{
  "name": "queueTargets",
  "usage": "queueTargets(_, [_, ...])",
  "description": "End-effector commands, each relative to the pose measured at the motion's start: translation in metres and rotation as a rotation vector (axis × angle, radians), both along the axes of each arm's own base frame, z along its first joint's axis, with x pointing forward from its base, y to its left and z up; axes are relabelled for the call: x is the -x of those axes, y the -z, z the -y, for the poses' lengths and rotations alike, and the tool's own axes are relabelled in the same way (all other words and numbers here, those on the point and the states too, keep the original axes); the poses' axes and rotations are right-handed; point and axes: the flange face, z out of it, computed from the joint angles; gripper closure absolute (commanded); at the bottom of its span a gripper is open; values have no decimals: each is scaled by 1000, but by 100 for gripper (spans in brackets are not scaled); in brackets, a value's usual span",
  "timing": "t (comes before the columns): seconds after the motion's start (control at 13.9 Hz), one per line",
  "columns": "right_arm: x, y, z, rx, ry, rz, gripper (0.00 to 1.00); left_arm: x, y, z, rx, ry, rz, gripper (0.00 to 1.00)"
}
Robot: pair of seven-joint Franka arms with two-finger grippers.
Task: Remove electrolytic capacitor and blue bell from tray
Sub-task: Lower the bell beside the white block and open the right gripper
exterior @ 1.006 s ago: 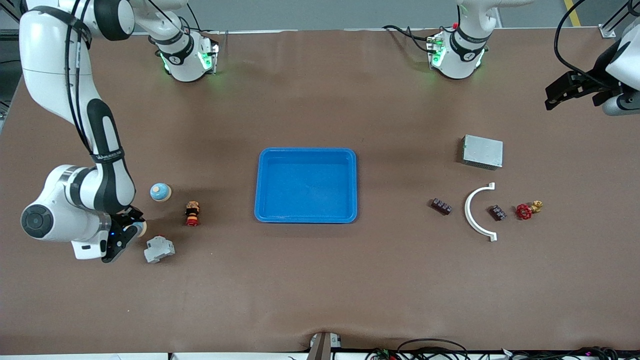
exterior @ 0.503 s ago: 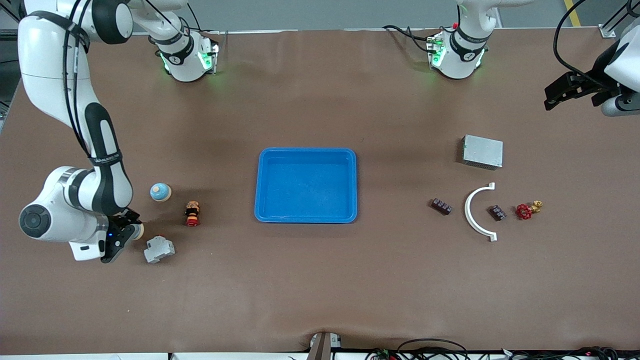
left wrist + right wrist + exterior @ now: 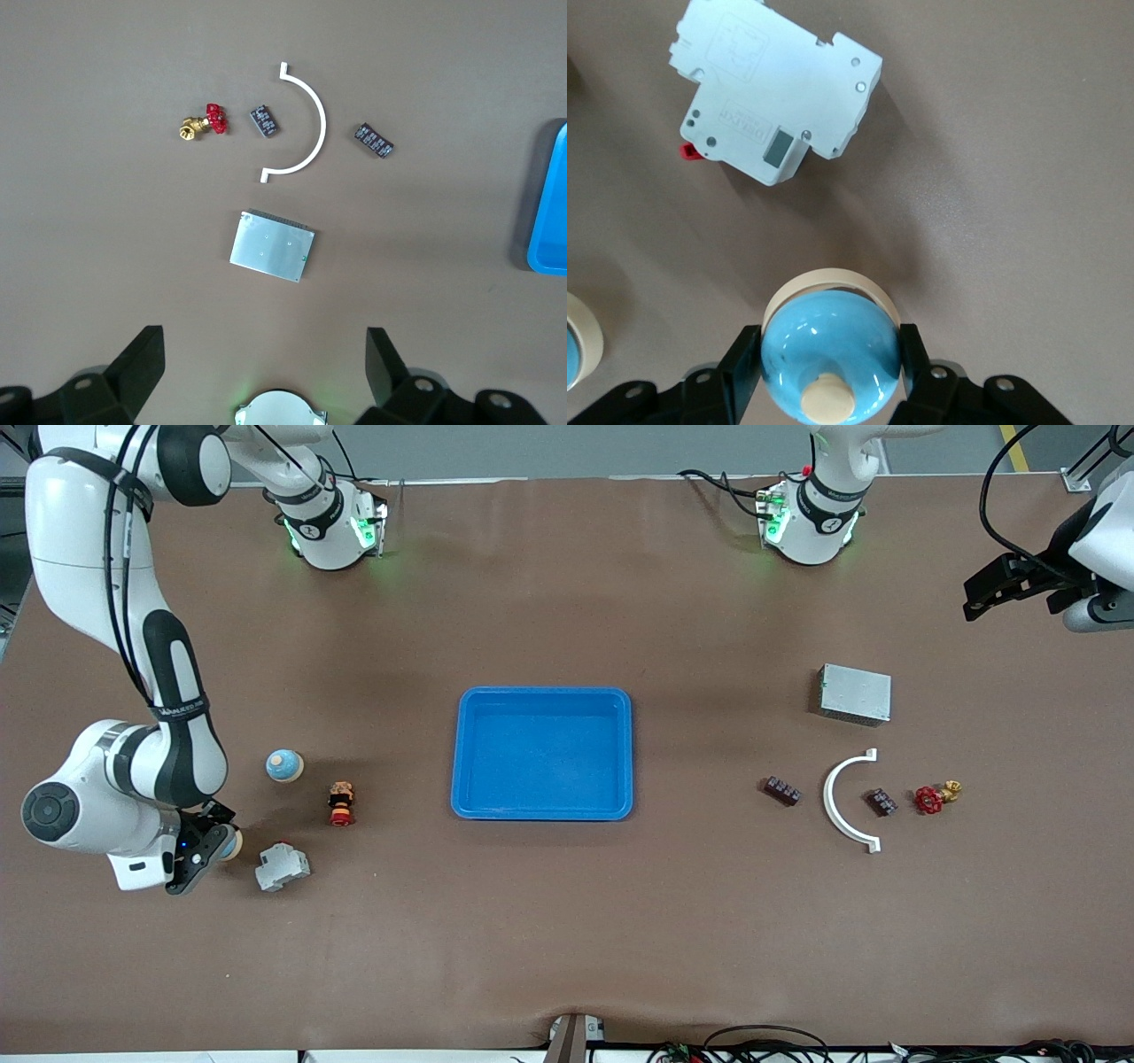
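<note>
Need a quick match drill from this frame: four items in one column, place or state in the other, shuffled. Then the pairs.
Items
1. right claw
2. left claw
3. blue tray
4. white arc piece

Place or state
A. mid-table, nothing in it
B. shut on the blue bell, just off the table beside the circuit breaker
C. lies between the two dark electrolytic capacitors
D. open, high over the left arm's end of the table

Pairs: 1-B, 2-D, 3-A, 4-C
</note>
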Motion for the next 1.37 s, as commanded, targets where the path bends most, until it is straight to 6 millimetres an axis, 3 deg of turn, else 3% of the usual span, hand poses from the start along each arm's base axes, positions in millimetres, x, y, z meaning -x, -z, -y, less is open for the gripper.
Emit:
queueTargets(0.0, [-4,3,1,1,-16,7,47,3,-2,-1,17,-4,0,0])
queueTargets(0.07, [-4,2,1,0,-14,8,13,3,-2,-1,17,-4,0,0])
queueTargets(0.14, [-4,2,1,-2,-13,9,0,3,-1,-1,17,-4,-1,0])
queueTargets(0.43, [-2,-3,-2,-19,10,-16,0,2,-1,-1,17,-2,0,0])
queueTargets(0.57, [0,-13,-16,-43,22,-42,0,2,-1,-1,17,-2,0,0])
queueTargets(0.86, [12,-18,-58,-86,359,-152,0,3,1,-1,17,-4,-5,0])
queueTargets(1.01, [17,-39,-69,-90,517,-197,0,2,0,-1,17,-3,-1,0])
queueTargets(1.29, [31,-102,-90,-49,808,-249,0,0,0,0,18,-1,12,0])
